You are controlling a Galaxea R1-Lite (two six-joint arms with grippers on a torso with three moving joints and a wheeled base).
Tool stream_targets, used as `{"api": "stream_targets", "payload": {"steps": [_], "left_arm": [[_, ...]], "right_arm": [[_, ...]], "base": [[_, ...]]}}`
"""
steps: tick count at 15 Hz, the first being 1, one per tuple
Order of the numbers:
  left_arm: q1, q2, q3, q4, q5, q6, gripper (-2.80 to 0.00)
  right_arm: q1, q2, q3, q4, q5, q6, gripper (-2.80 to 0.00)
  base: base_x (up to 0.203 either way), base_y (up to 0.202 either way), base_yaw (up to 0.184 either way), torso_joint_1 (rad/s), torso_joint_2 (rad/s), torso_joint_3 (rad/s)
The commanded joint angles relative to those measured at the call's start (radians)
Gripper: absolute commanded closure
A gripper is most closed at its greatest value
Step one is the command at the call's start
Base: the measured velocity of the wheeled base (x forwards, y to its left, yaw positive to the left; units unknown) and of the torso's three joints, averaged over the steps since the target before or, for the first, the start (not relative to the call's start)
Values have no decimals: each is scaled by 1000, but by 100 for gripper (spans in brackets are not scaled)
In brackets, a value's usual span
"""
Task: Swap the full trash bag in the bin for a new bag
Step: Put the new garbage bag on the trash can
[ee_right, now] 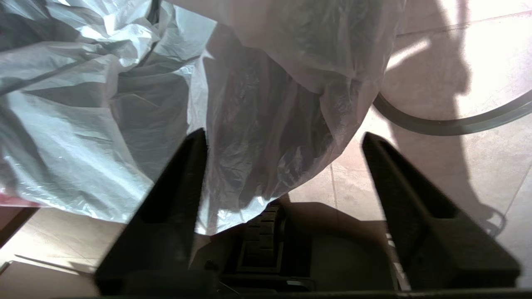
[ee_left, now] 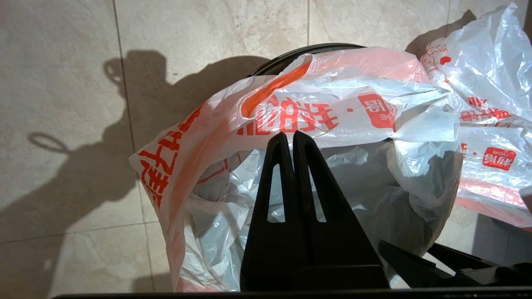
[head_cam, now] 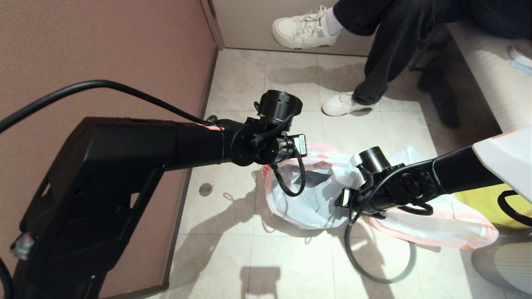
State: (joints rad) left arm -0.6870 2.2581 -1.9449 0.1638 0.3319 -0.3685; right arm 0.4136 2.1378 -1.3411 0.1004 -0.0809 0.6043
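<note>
Left gripper (ee_left: 292,137), mine, has its two fingers pressed flat together at the centre of the left wrist view; whether a fold of film is pinched between the tips I cannot tell; it sits at the mouth of the new bag (ee_left: 291,112), whose pink hem band and red characters arch just beyond the tips. Right gripper (ee_right: 282,137), also mine, stands wide apart with nothing between the fingers; the bag's hanging wall drapes between and just ahead of them at the centre of the right wrist view.

The relation that matters: in the head view the new bag (head_cam: 309,195) lies at frame centre, between my two wrists; its mouth runs from upper left toward lower right; the bin (ee_left: 299,52) shows only as a dark curved edge behind the hem. I judge the right gripper better placed for the near wall; the left for the far hem.

The grey ring (head_cam: 384,265) lies loose on the floor at lower centre, just beside the bag; a second bag of the same print (head_cam: 436,226) lies flat to the right, touching the first; I see no bottles in it.

The surface is pale tiled floor (head_cam: 232,83); a brown wall (head_cam: 104,41) fills the left; a seated person's legs (head_cam: 374,50) occupy the upper right, well apart; room is tight.
</note>
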Motion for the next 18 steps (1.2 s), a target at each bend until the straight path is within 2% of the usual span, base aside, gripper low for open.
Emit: {"api": "stream_targets", "payload": {"steps": [1,7,11,13,18], "left_arm": [[0,-2,0,1,2,-3,0],[-3,1,0,0,2,-4,0],[-17,18,0,11,-2,-3,0],[-23,18,0,16,-4,-3,0],[-37,-4,0,115,-6,-2,0]], "right_arm": [[2,28,-4,1,-1,3,0],[21,68,-23,2,-86,2,0],[61,40,-24,12,-327,-75,0],[62,39,-30,15,-335,-77,0],[60,46,-32,13,-336,-77,0]], "base": [[0,0,0,0,0,0],[0,0,0,0,0,0],[0,0,0,0,0,0],[0,0,0,0,0,0],[0,0,0,0,0,0]]}}
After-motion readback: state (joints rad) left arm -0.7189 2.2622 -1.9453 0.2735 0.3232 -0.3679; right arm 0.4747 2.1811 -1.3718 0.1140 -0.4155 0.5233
